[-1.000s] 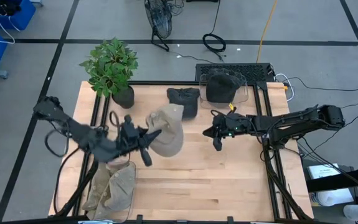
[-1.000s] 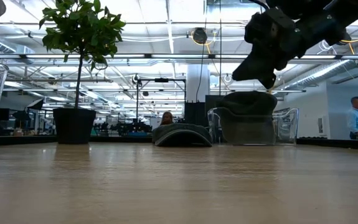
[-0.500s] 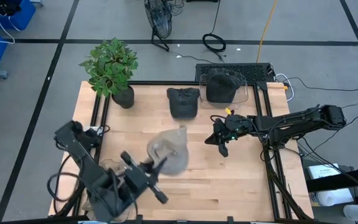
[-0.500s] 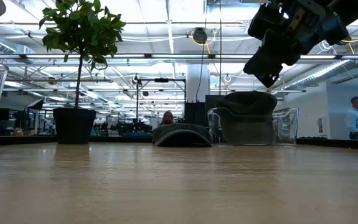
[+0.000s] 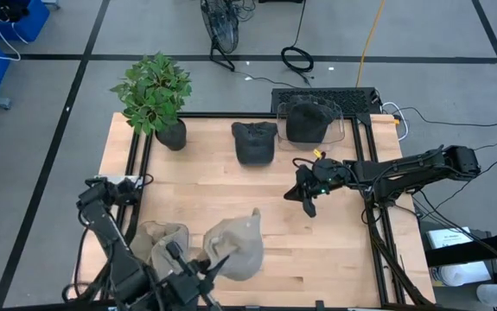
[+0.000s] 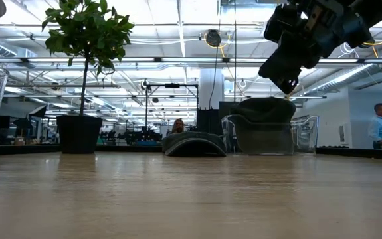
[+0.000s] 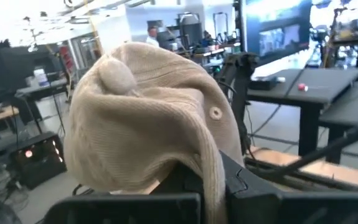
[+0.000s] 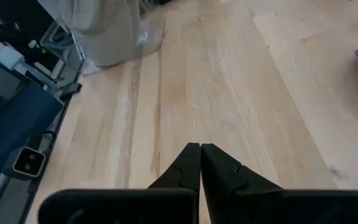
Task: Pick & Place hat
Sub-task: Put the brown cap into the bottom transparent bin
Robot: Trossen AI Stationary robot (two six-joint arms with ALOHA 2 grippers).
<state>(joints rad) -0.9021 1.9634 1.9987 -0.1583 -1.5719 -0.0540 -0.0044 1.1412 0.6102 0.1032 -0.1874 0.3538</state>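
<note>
Hat (image 5: 233,246), tan knit, is in the air, well above the front part of the wooden table (image 5: 334,250), held by the left gripper (image 5: 198,275), whose fingers are closed on its lower fabric. High view has its long axis running diagonally, narrow tip pointing up toward the table's far side, wide body toward the front-left. Left wrist view adds what overhead can't: the hat (image 7: 147,124) is draped over the gripper, with a pom-like knob near the crown and a small button on the side; lab benches and a person show far behind. A second tan hat pile (image 5: 160,246) lies just left of it, inside a clear container at the front-left corner. Potted plant (image 5: 155,97) stands at the far-left corner. A dark hat (image 5: 255,141) lies flat at far centre; beside it, another dark hat (image 5: 307,121) sits in a clear bin (image 5: 343,130) at the far right. Low view shows those three along the table's far edge (plant (image 6: 83,73), dark hat (image 6: 193,143), bin (image 6: 307,143)) but does not show the tan hat at all; only the right gripper (image 6: 290,63) appears, hanging well above the wood. Right gripper (image 5: 303,192) hovers right of centre, well apart from the tan hat; the right wrist view shows its fingers (image 8: 219,171) pressed together, nothing between them, bare wood below.
</note>
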